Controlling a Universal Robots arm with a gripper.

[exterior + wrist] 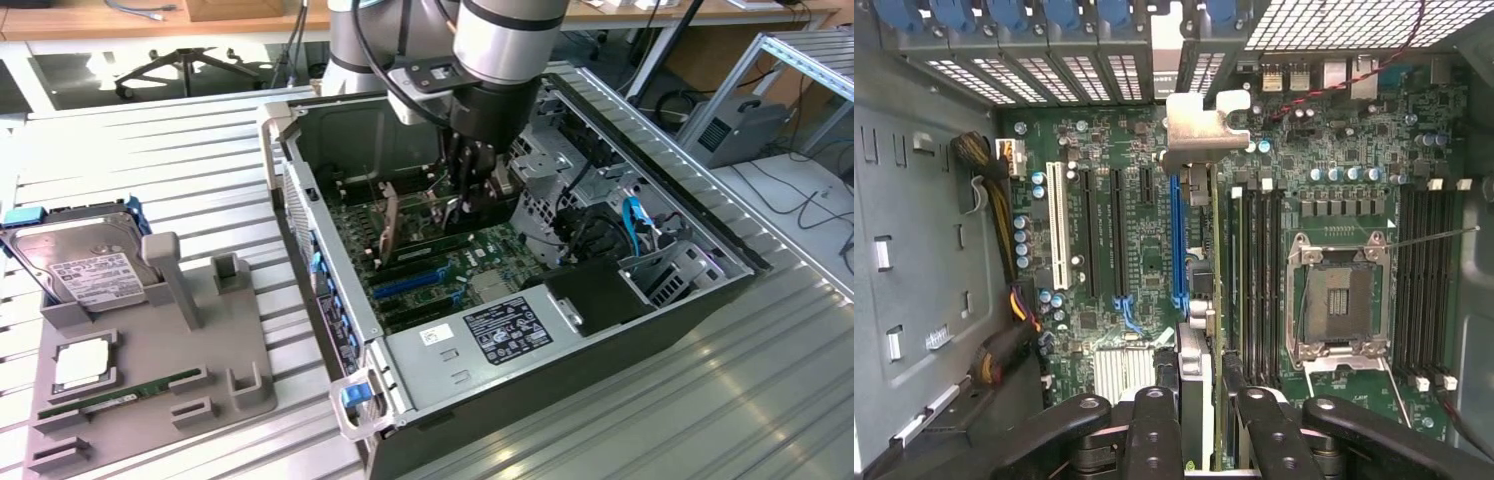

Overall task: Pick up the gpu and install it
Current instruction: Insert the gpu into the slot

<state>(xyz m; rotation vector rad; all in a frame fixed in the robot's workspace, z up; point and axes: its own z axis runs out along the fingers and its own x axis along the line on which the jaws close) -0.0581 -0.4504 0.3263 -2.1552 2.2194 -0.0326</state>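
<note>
between the black fingers [1154,425] of the gripper [1199,430] stands the gpu [1199,300], seen edge-on in the wrist view, its silver bracket [1199,125] at the end away from the fingers; they are clamped on its two faces. under it lies the green motherboard [1144,240], with a blue slot [1178,240] running just beside the card's lower edge; whether the card already sits in a slot is hard to tell. from the exterior view, the gripper [470,185] reaches down inside the open computer case [561,330], the card [390,230] hanging over the board at the far side. well apart, at the exterior view's left, a grey holder tray [147,400] carries a hard drive [87,270] and a memory stick [114,395].
</note>
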